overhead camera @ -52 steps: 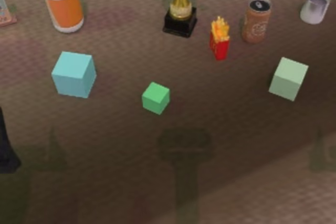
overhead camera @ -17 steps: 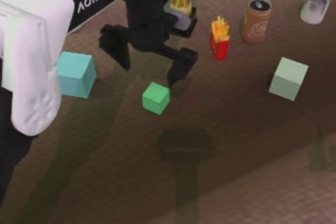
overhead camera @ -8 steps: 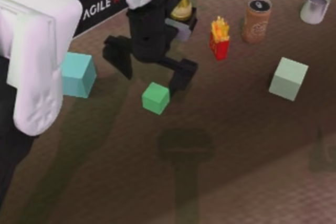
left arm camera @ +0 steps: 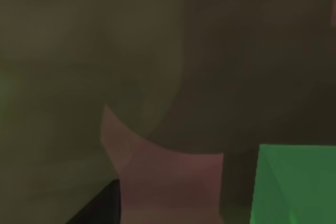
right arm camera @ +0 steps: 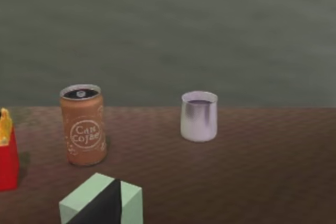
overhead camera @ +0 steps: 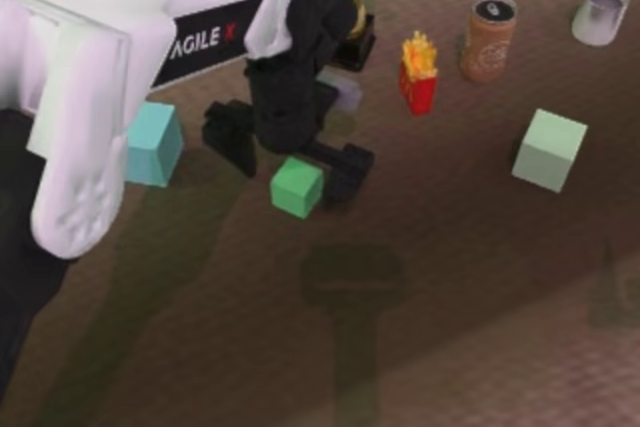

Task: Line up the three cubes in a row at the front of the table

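Clearly the main risk is a clipped or skewed grasp: the left end effector (overhead camera: 290, 152) is hanging spread wide just above the bright-green cube (overhead camera: 297, 187), and its two black fingers are not sitting evenly about it. One finger (overhead camera: 350, 169) is lying just beside the cube's right edge while the other is standing well off toward the light-blue cube (overhead camera: 150, 142), so a descent along this line could be nudging the small cube sideways, or a close could be rotating it rather than seating it squarely. In the left wrist view the green cube is showing only at one corner of the frame, off centre, which I judge is pointing to the same offset. The bulky white forearm is also passing close over the light-blue cube, so a low sweep might be brushing it. The pale mint cube (overhead camera: 549, 150) is resting well apart on the right of the desk (overhead camera: 450, 347), beyond the fries carton (overhead camera: 419, 74) and can (overhead camera: 489, 37). The right end effector is parked out of the top view.
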Controlling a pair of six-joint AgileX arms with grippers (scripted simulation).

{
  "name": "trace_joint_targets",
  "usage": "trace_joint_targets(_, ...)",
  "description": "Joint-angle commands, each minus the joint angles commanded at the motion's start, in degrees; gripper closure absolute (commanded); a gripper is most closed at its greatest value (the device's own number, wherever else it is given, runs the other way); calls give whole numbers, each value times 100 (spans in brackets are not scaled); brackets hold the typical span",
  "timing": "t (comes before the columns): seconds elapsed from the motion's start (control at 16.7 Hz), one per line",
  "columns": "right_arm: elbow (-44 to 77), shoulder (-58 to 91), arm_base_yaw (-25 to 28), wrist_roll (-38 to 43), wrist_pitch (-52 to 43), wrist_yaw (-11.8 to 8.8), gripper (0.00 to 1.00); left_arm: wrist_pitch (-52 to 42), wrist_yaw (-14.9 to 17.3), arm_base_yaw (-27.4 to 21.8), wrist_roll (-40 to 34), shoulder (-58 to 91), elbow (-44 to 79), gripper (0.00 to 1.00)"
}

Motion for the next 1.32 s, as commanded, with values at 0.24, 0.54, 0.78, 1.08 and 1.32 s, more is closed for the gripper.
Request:
trace_joint_targets(0.24,0,0,0,0,0,0,0,0,0,0,0,0,0,23)
trace_joint_targets(0.54,0,0,0,0,0,0,0,0,0,0,0,0,0,60)
trace_joint_targets(0.78,0,0,0,0,0,0,0,0,0,0,0,0,0,90)
trace_joint_targets(1.08,0,0,0,0,0,0,0,0,0,0,0,0,0,100)
trace_joint_targets(1.32,0,0,0,0,0,0,0,0,0,0,0,0,0,100)
